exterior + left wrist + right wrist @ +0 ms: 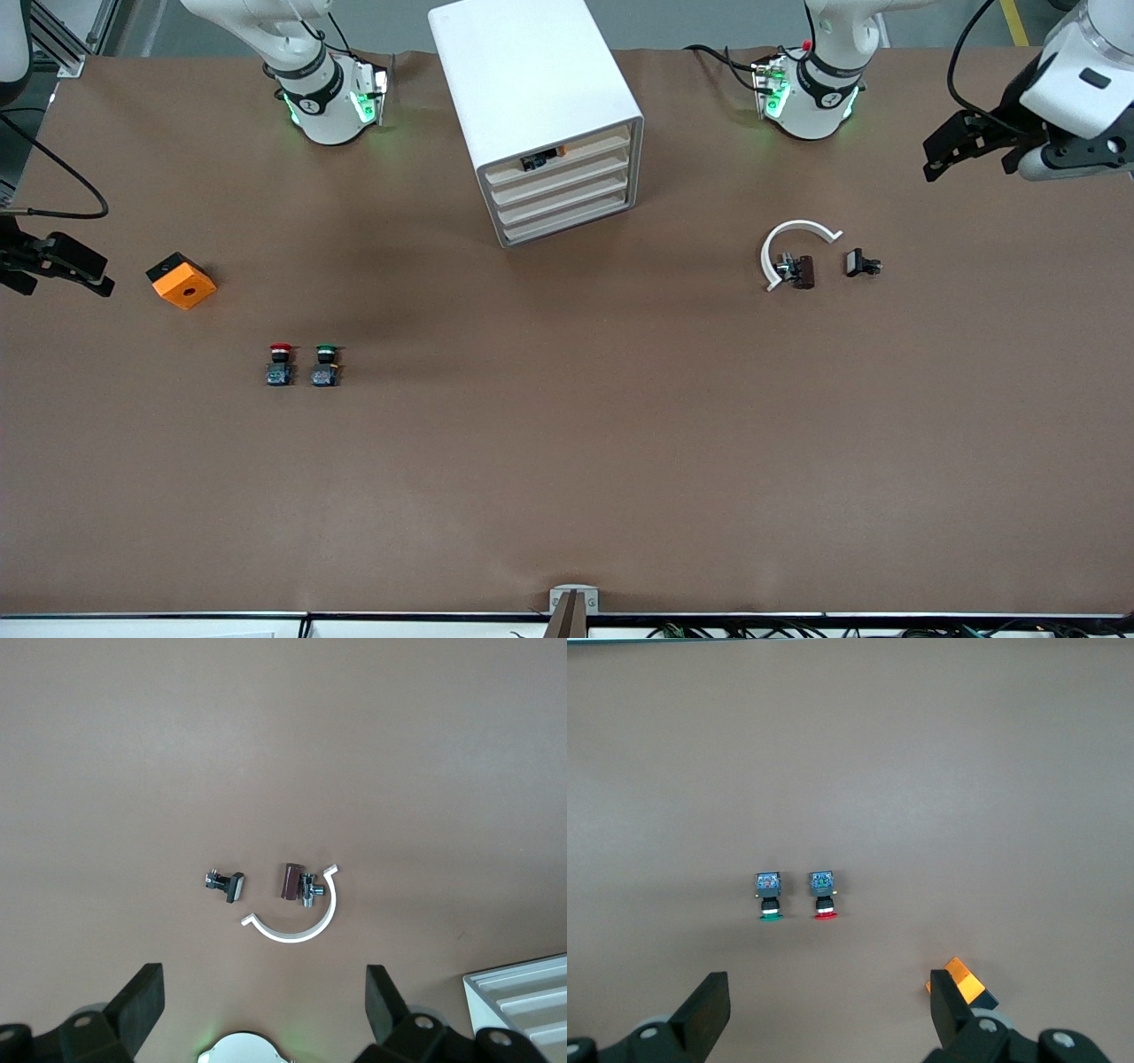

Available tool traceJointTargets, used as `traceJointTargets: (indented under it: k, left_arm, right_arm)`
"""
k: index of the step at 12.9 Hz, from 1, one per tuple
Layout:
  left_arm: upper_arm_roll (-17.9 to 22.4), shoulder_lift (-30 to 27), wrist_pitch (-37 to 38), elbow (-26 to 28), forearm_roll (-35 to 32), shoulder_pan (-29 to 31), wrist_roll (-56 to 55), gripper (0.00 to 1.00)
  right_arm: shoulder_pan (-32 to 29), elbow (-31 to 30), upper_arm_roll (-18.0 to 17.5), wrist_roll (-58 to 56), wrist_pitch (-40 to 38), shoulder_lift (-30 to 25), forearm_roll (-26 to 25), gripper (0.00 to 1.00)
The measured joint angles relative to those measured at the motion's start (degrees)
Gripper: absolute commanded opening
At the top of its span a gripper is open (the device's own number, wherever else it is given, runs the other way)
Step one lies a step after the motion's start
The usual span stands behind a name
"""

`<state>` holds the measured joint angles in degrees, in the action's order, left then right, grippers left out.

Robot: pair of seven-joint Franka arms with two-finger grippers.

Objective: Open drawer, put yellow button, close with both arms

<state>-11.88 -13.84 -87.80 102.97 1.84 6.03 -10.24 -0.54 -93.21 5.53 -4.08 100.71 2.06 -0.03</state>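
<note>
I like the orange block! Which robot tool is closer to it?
The right tool. It hangs open just beside the orange block, at the right arm's end of the table. The left tool hangs open at the table's left arm end.

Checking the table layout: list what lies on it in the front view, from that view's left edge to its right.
orange block → red button → green button → white cabinet → white curved piece → small black part
</note>
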Motion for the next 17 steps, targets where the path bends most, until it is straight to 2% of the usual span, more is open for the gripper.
traceJointTargets:
  k: [2, 4, 10, 17]
  left_arm:
    - [3.60, -0.50, 0.00, 0.48, 0.00, -3.84, 0.00, 1.00]
    - [5.19, -0.18, -0.06, 0.58, 0.00, -5.08, 0.02, 1.00]
    - [5.52, 4.96, -0.08, -5.09, 0.00, -5.09, 0.06, 1.00]
    - [6.18, 8.54, 0.08, -8.56, 0.00, -4.36, 0.06, 1.00]
  right_arm:
    - [0.00, 0.00, -0.02, 0.00, -0.05, 0.08, 0.00, 1.00]
    - [0.00, 0.00, -0.04, 0.00, -0.09, 0.16, 0.00, 1.00]
    - [0.00, 0.00, -0.07, 0.00, -1.59, 0.31, 0.00, 1.00]
    - [0.00, 0.00, -0.18, 0.00, -3.11, 0.93, 0.00, 1.00]
